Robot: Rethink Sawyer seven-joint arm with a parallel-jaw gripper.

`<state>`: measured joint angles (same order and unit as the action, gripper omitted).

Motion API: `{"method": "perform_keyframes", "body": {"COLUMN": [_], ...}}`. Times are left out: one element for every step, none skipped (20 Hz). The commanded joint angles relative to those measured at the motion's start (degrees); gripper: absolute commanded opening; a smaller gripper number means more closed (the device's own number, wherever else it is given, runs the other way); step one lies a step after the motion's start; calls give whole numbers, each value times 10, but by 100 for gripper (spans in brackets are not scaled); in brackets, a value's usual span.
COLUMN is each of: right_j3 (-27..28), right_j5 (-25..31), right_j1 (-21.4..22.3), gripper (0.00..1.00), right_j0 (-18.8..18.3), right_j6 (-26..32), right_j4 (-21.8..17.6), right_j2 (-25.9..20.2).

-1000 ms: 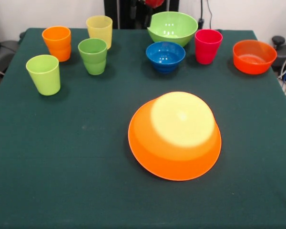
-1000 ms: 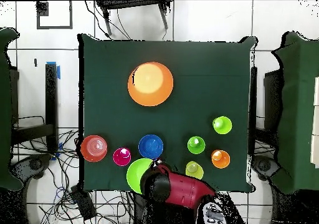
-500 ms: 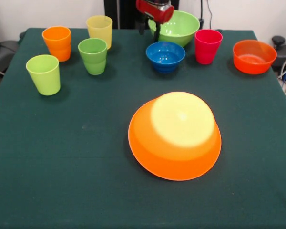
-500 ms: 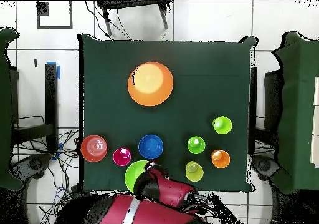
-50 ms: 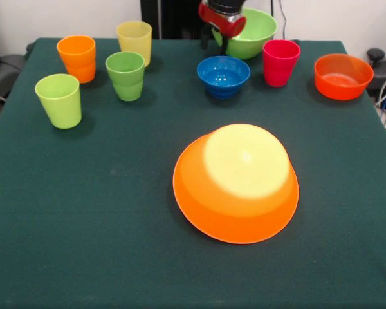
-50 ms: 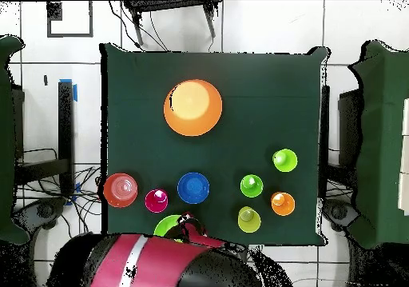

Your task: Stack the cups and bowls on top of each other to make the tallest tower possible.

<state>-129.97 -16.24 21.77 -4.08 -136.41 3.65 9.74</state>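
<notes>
One large light green bowl (image 5: pixel 252 32) at the far edge, right of centre | gripper (image 5: pixel 222 38) at its left rim, grip state unclear | likely light, stiff, slippery: pinch the rim | upturned orange bowl (image 5: pixel 236 183) mid-table, nothing stacked yet

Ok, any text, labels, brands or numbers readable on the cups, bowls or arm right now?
None. No readable text in either view.
The cups and bowls are plain colours with no print.
The arm shows only a white stripe, no lettering I can make out.
</notes>
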Motion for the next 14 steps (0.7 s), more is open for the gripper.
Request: {"method": "perform_keyframes", "body": {"right_j3": [-6, 4, 18, 34, 50, 66, 81, 88, 95, 102, 111, 117, 125, 129], "right_j5": [104, 125, 145, 160, 176, 185, 194, 201, 205, 209, 213, 216, 223, 232], "right_j1": [49, 62, 71, 77, 84, 87, 90, 94, 96, 97, 99, 99, 100, 102], "gripper": [100, 100, 100, 100, 100, 100, 100, 100, 100, 100, 100, 100, 100, 100], "right_j0": [39, 35, 33, 32, 31, 30, 29, 23, 26, 28, 30, 36, 34, 32], "right_j6": [-77, -58, -39, -21, -2, 12, 25, 32, 34, 36, 37, 36, 38, 38], "right_j4": [55, 48, 40, 29, 17, 7, -4, -14, -21, -28, -37, -42, -49, -54], "right_j2": [4, 16, 28, 41, 54, 64, 74, 75, 80, 85, 92, 98, 99, 97]}}
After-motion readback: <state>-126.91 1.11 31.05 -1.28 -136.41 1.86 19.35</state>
